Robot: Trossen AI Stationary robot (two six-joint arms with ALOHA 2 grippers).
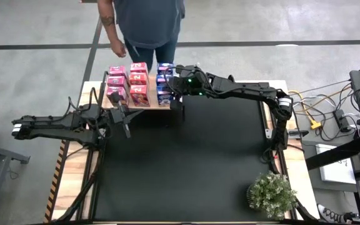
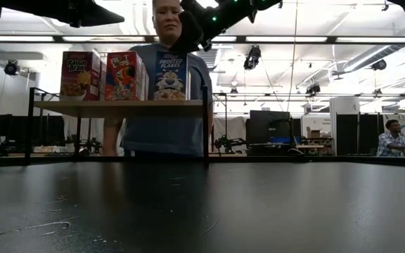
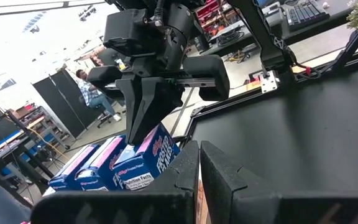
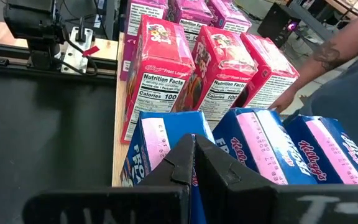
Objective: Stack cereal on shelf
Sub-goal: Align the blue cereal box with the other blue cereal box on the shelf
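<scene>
The pale wooden shelf (image 1: 152,105) (image 2: 118,107) stands at the table's far edge. Cereal boxes stand upright on it in three rows: two rows of pink boxes (image 1: 137,79) (image 4: 160,68) and one row of blue boxes (image 1: 164,81) (image 4: 272,149). My right gripper (image 1: 179,94) (image 4: 193,163) is shut, right above the nearest blue box (image 3: 148,158) (image 2: 171,74). My left gripper (image 1: 125,120) (image 3: 199,171) is shut and empty, just off the shelf's near left corner. My right gripper's shut fingertips (image 3: 143,127) come down from above onto the top edge (image 3: 157,134) of the nearest blue box, which stands upright on the shelf. Whether they touch it or hover just above, I cannot tell.
A person stands behind the shelf at the far edge, one hand (image 1: 118,49) (image 4: 291,96) close to the far boxes. A potted plant (image 1: 271,194) stands at the near right corner. The black mat (image 1: 180,169) spreads in front of the shelf.
</scene>
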